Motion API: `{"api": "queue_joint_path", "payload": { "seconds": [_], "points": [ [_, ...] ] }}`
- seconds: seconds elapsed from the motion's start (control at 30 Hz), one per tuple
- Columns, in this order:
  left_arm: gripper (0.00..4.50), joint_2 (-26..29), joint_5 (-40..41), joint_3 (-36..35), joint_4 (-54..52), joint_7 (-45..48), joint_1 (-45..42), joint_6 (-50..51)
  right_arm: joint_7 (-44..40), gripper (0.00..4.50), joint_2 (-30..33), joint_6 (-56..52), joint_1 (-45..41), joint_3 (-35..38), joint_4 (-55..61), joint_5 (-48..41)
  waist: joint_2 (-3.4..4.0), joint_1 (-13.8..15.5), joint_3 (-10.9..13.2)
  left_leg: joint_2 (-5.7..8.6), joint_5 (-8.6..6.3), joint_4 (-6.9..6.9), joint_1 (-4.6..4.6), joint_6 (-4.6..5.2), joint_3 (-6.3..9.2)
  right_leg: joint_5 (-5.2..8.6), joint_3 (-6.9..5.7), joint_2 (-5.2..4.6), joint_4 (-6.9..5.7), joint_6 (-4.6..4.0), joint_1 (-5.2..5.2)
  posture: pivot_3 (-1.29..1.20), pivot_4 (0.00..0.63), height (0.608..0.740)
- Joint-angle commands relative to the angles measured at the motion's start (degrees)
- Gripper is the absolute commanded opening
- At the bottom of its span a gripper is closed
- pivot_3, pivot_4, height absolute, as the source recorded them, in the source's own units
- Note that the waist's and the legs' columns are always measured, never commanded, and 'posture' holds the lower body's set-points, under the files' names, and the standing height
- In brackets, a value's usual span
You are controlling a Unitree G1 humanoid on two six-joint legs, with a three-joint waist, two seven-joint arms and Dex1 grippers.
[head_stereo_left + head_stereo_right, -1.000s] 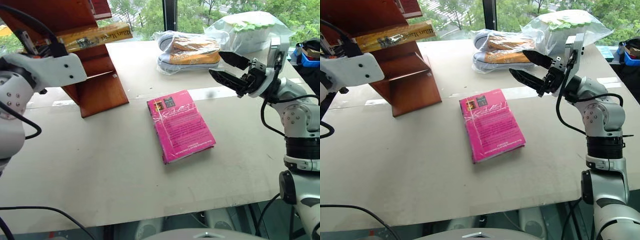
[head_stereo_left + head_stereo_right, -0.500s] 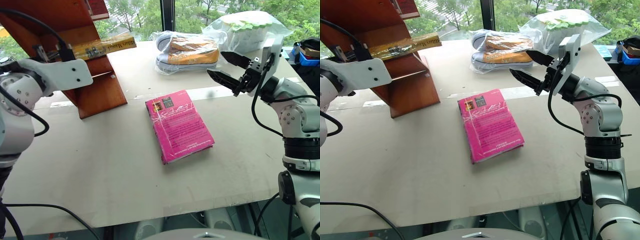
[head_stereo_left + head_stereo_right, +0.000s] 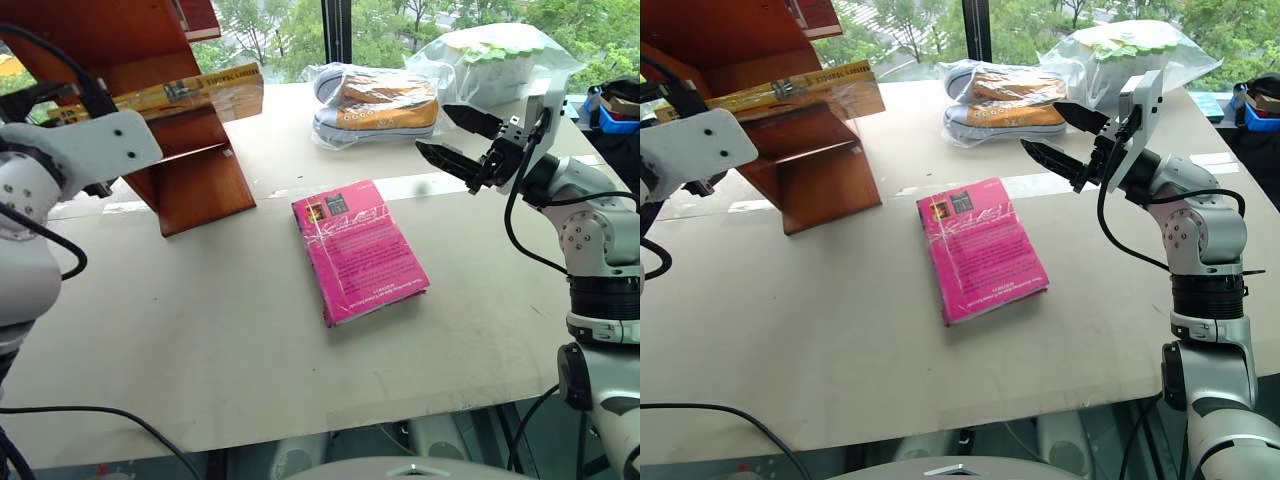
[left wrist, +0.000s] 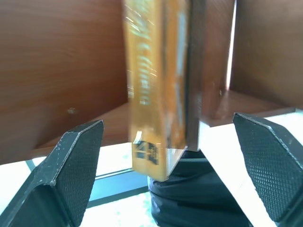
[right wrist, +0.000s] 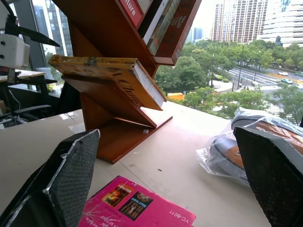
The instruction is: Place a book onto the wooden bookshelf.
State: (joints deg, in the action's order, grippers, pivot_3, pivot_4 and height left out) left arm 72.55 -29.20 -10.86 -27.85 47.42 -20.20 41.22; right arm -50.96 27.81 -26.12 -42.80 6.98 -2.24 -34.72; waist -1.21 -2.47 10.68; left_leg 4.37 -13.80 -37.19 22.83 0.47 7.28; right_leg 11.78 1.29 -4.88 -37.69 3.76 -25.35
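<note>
The yellow-orange book [image 3: 190,92] lies on a slanted shelf of the reddish-brown wooden bookshelf [image 3: 200,185] at the table's far left, its end jutting past the shelf's edge. In the right wrist view the book [image 5: 109,71] rests flat on that shelf. My left gripper [image 4: 168,124] is open at the book's near end, a finger [image 4: 78,161] on each side and neither touching it. My right gripper [image 3: 433,128] hangs open and empty above the table's right side, pointing toward the shelf.
A pink paperback [image 3: 358,250] lies flat mid-table. Behind it are shoes in a plastic bag [image 3: 380,100] and another clear bag [image 3: 500,65] with white and green items. More books [image 5: 156,23] stand on the bookshelf's upper shelf. A blue box [image 3: 615,115] sits at the far right.
My left gripper has opened and let go of the yellow book, which now rests on the shelf with its cover tilted into view. The right wrist has turned a little, its gripper staying in almost the same place.
</note>
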Motion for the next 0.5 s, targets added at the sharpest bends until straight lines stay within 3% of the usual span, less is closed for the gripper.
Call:
{"api": "queue_joint_path", "payload": {
  "seconds": [0.03, 0.1, 0.2, 0.33, 0.5],
  "points": [
    [4.45, -1.4, -0.1, -4.3, -5.3, -0.4, -2.6, 4.7, -0.5, 4.5, 0.9, 0.2, -0.4, 1.6, 1.4, -0.9, 0.0, 0.0, 0.0, 0.0, 0.0, 0.0, 0.0, 0.0, 0.0, 0.0, 0.0, 0.0, -0.02, 0.0, 0.0, 0.0, 0.15, 0.74],
    [4.45, -4.8, 2.9, -4.6, -7.5, -0.9, -4.9, 6.1, -0.9, 4.5, 1.6, 0.6, 0.5, 1.5, 1.2, -0.2, 0.01, 0.1, 0.0, 0.0, 0.0, 0.0, -0.01, 0.0, 0.0, 0.0, 0.0, 0.0, -0.04, 0.0, 0.0, 0.0, 0.15, 0.74],
    [4.45, -19.9, 13.7, -5.0, -16.1, 2.1, -8.3, 19.9, -0.5, 4.5, 2.9, 3.6, 4.5, 2.5, -0.8, 2.3, 0.05, 0.3, -0.1, 0.03, 0.0, -0.08, -0.05, -0.01, 0.03, 0.0, -0.03, -0.02, -0.04, 0.0, 0.1, 0.0, 0.15, 0.74],
    [4.45, -34.1, 21.8, -6.4, -23.2, 2.1, 0.5, 25.8, -1.2, 4.5, 5.3, 9.2, 13.4, 2.6, -2.0, 6.9, -0.02, 0.3, -0.2, 0.04, 0.07, -0.31, -0.09, -0.11, 0.01, 0.0, -0.02, -0.04, 0.01, 0.02, 0.29, 0.0, 0.15, 0.74],
    [4.45, -46.8, 28.6, -7.7, -23.4, -1.3, 14.6, 20.6, -2.5, 4.5, 8.7, 17.6, 27.1, 4.9, -4.9, 11.3, 0.05, 0.2, -0.2, -0.02, 0.06, -0.25, -0.2, -0.11, -0.11, 0.0, 0.12, -0.02, -0.06, 0.01, 0.24, 0.0, 0.15, 0.74]
  ]
}}
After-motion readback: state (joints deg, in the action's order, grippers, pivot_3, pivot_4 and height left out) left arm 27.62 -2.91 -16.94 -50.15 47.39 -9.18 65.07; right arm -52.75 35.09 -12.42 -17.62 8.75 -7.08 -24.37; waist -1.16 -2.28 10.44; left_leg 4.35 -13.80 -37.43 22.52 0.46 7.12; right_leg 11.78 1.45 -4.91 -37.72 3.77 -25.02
